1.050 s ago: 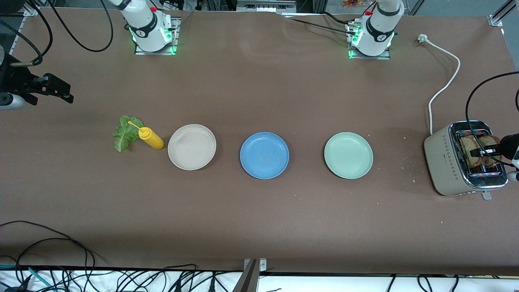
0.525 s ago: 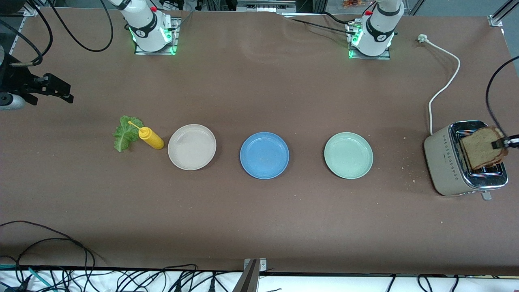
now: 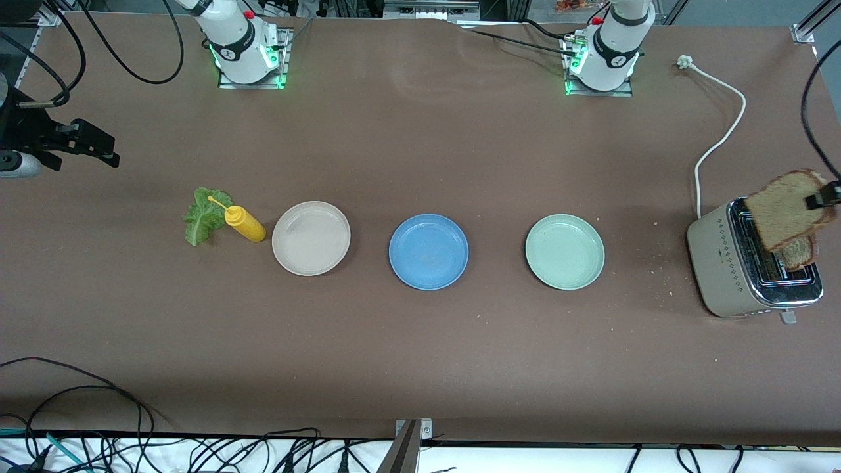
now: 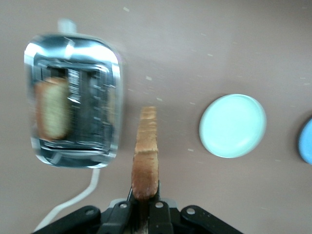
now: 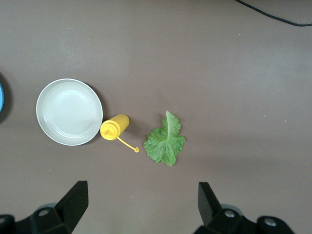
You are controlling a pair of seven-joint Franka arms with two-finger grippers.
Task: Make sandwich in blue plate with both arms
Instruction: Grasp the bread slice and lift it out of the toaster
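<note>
Two toast slices (image 3: 784, 209): one in left hand (image 3: 829, 196), one in toaster (image 3: 739, 266).

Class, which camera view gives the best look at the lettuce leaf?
The right wrist view: the lettuce leaf lies whole and large below the camera, beside the yellow squeeze bottle. The front view shows it small, partly overlapped by the bottle's nozzle. The left wrist view misses it entirely.

The black left gripper (image 3: 829, 195) was cut off by the front view's edge. The silver-topped beige toaster (image 4: 73, 100) was blurred in the left wrist view, and the round blue plate (image 4: 306, 141) was cropped there.
</note>
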